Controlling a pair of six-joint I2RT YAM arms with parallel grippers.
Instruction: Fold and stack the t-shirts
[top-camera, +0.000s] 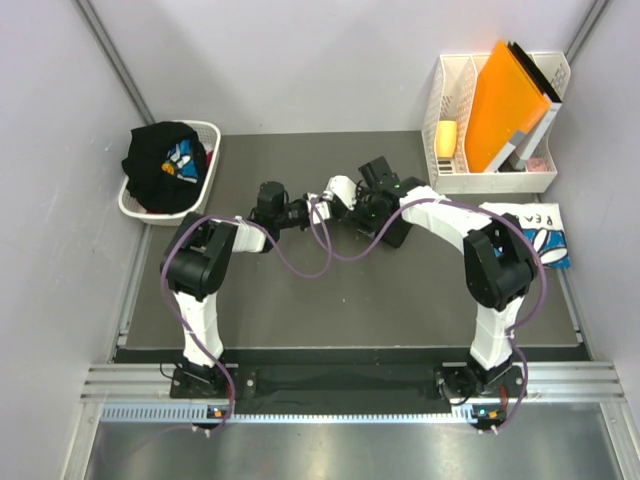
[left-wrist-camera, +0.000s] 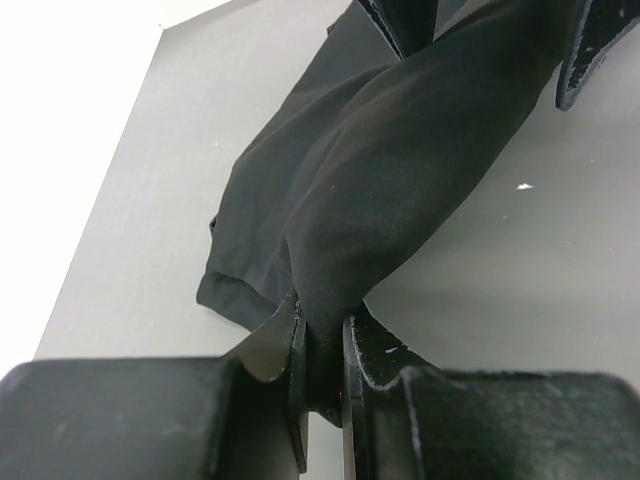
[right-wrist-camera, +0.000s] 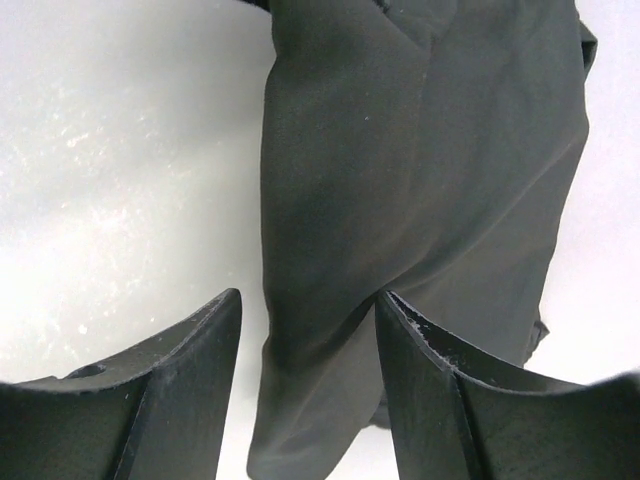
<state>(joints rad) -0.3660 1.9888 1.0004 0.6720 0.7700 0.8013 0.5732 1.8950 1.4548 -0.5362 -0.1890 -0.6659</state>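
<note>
Black tee (left-wrist-camera: 400, 180) inside left pincer (left-wrist-camera: 322, 332)

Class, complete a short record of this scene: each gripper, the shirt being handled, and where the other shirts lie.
Left gripper: shut on plain black cotton tee
Right gripper: open, jaws astride the same tee
Black tee with colourful print: heaped in white plastic laundry basket
Folded white tee with blue print: flat on dark grey table, far right
</note>
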